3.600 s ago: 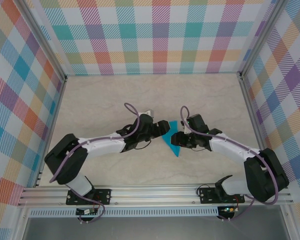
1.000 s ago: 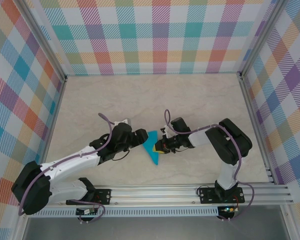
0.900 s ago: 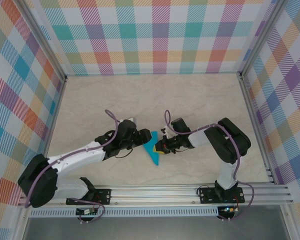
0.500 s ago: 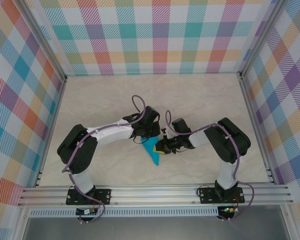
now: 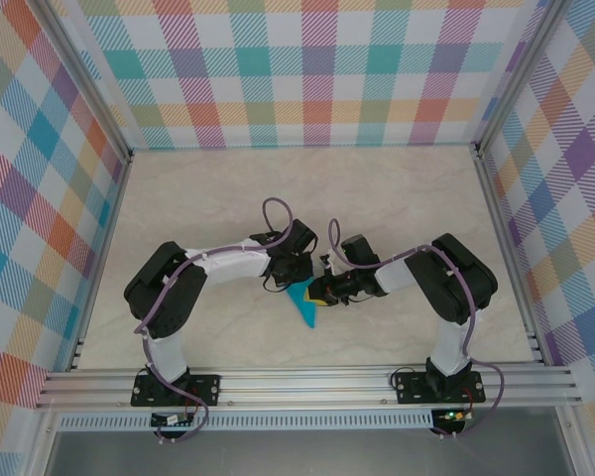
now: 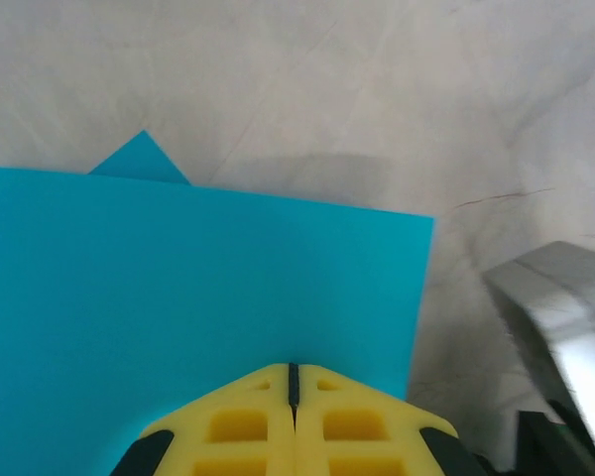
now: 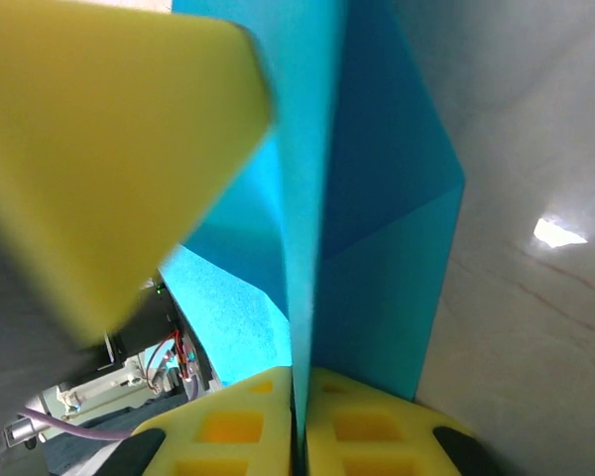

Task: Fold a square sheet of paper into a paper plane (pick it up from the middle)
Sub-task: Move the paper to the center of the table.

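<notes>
- The left gripper [image 6: 293, 385] has its fingers pressed together on the paper [image 6: 208, 288]. The flat teal layer spreads ahead of the fingertips and to their left, and one small corner shows behind its far edge.
- The right gripper [image 7: 302, 402] pinches the paper too, on a thin upright fold that runs straight ahead from between its fingers. Darker flaps lie to the right of this fold.
- To do this step well, I think both pinches must be firm and the two grippers should move together, so that the thin paper does not tear or slip.
- A crease is better made by sliding along the fold line than by pulling across it.
- The grippers are very near each other: a yellow finger of the left one stands just ahead and left of the right fingers, so they could collide.
- The table [image 5: 228, 198] is open ahead of both grippers, and the walls [image 5: 40, 178] are well apart from them.
</notes>
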Controlling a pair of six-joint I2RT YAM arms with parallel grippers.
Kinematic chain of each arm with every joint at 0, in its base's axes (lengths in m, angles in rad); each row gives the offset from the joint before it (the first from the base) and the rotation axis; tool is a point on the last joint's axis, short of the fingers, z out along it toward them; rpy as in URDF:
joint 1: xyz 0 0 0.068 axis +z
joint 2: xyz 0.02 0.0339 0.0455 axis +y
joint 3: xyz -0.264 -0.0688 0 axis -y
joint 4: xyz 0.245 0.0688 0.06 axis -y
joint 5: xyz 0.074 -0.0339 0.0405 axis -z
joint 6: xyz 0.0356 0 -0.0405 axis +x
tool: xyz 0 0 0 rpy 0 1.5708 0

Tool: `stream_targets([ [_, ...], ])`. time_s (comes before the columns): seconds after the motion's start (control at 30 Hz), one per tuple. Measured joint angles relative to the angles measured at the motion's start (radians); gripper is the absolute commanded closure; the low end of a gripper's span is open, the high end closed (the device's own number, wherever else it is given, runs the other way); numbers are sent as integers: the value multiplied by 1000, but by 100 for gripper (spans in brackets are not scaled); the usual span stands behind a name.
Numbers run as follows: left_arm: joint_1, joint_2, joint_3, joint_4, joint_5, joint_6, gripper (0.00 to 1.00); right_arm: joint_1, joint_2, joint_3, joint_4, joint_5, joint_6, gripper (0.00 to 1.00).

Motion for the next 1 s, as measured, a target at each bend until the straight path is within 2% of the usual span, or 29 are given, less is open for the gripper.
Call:
stream_targets([
  [0.13,2,32,21,6,14,0,100,0,-17,-1,-15,14,4,83],
  [0.27,3,47,26,26,30,0,100,-1,-73,-4,-81,62,3,70],
  [0.33,3,47,26,29,35,0,100,-2,-116,-8,-129,99,-1,67],
  [0.43,6,48,26,35,42,0,100,-6,-214,-27,-208,161,-5,72],
  [0.5,6,48,25,44,45,0,100,-6,-285,-43,-245,197,-7,82],
  [0.67,6,53,25,54,58,0,100,16,-394,-71,-272,223,6,89],
  [0.87,6,53,25,56,61,0,100,96,-360,-54,-276,241,25,90],
  [1.0,6,54,25,60,69,0,100,106,-286,-42,-253,254,48,91],
])
